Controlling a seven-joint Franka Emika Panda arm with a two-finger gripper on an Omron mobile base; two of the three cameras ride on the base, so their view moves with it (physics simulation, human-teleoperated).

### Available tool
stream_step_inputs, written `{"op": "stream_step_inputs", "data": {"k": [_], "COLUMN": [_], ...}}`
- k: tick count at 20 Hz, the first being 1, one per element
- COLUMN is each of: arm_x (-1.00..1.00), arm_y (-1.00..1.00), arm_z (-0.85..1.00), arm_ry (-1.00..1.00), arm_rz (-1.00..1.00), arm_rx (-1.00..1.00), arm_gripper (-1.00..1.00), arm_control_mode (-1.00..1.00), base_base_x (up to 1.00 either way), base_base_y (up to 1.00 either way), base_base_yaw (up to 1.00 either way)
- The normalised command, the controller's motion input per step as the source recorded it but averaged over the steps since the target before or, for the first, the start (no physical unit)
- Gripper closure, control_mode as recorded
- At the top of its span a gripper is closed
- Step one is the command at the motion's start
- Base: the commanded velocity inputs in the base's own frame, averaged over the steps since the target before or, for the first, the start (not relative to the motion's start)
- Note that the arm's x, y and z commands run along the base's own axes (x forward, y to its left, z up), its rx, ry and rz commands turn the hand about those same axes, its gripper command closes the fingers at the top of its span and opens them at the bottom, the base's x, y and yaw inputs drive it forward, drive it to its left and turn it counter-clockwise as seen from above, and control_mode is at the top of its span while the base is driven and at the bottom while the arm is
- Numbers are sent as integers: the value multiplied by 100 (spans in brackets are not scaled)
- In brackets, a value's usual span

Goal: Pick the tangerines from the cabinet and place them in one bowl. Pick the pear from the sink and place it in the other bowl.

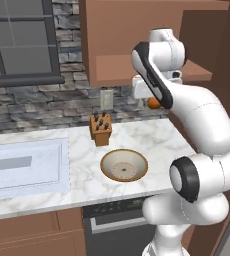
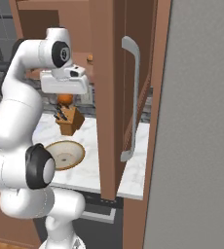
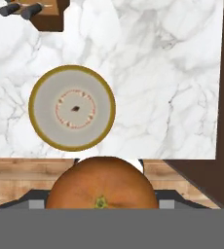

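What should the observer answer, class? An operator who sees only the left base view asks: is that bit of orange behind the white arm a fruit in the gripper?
Observer: Yes. The hand view shows a small round orange tangerine clamped in the two-finger gripper.
Operator: Is it above the bowl?
Observer: Not squarely; in the hand view the wide shallow tan-rimmed bowl sits off to one side.
Operator: Any fruit left?
Observer: The right base view shows a second small orange fruit inside the reddish-brown wooden cabinet.
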Motion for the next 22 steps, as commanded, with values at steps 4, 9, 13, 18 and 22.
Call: {"op": "stream_step_inputs", "data": {"k": [4, 9, 13, 18, 22], "arm_x": [-1, 0, 0, 0, 1], "arm_y": [6, 10, 21, 32, 16], "arm_z": [-70, -70, -59, -62, -33], "arm_ry": [3, 0, -5, -3, -1], "arm_rz": [0, 0, 0, 0, 0], "arm_rx": [-1, -2, -6, -1, 0], "arm_gripper": [100, 100, 100, 100, 100], "arm_control_mode": [-100, -100, -100, -100, -100], "base_base_x": [0, 0, 0, 0, 0], "base_base_y": [0, 0, 0, 0, 0], "base_base_yaw": [0, 0, 0, 0, 0]}}
